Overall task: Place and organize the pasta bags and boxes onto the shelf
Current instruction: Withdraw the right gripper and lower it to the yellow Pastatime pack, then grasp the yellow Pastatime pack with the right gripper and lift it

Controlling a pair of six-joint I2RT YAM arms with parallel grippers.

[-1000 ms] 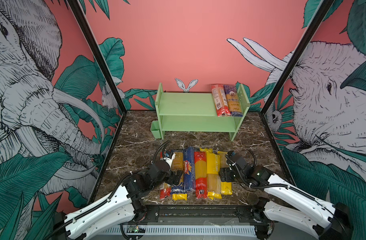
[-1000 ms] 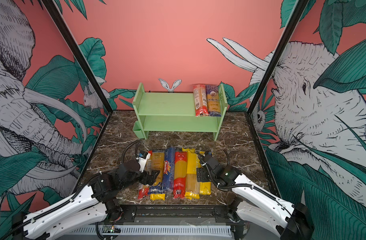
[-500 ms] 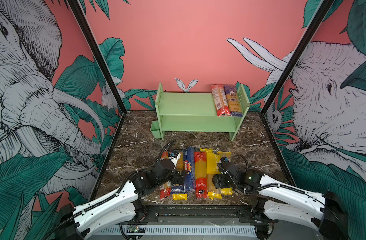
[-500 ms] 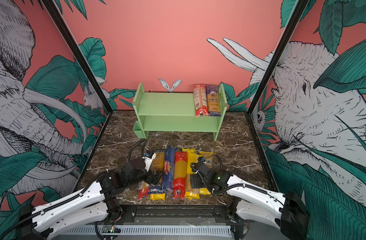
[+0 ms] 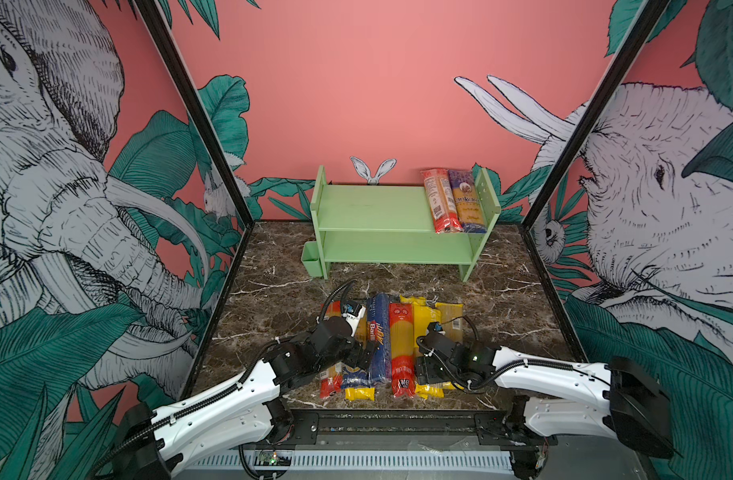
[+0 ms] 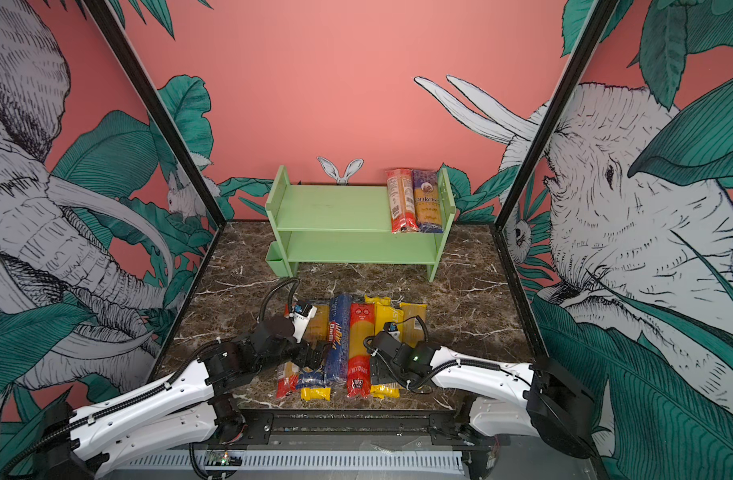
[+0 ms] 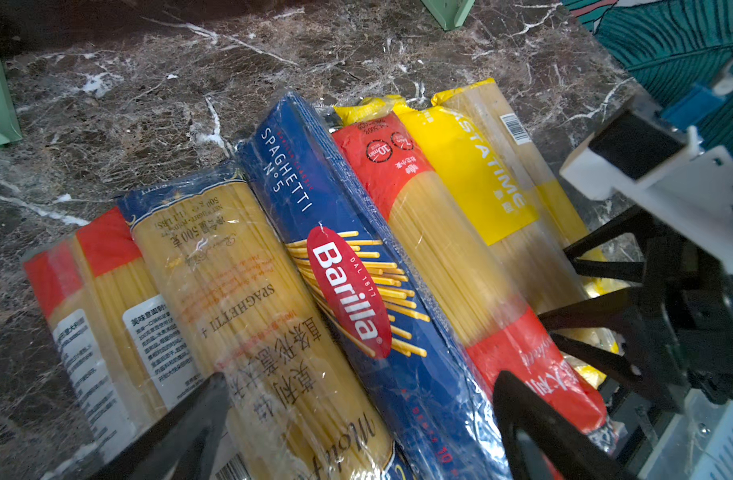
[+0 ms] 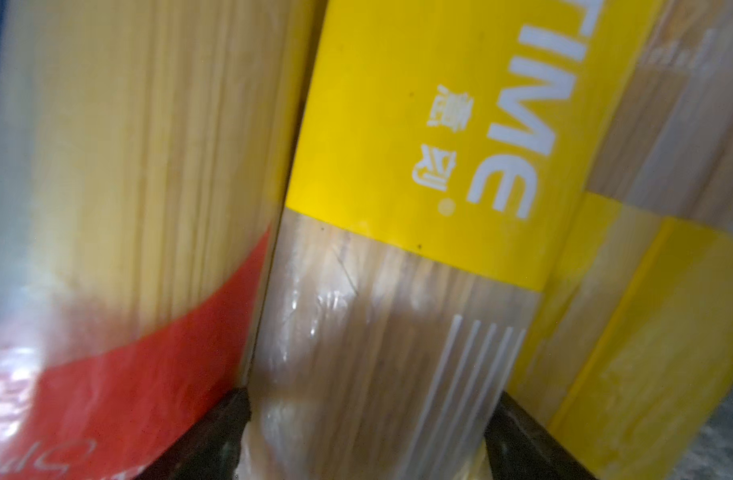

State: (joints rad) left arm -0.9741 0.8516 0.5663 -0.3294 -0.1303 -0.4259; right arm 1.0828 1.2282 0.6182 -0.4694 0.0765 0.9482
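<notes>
Your left fingers (image 7: 177,432): wide open over the Barilla pack (image 7: 348,299), gripping nothing.
Your right fingers (image 8: 215,436): open, flanking the yellow-banded pack (image 8: 398,166) on the surface (image 5: 273,299).
The shelf (image 5: 377,208): two packs (image 5: 439,199) on its top tier.
Since a second ago: your right arm sits lower, further in.

Top views look down from the front; wrist views sit near packs (image 7: 348,291)
</notes>
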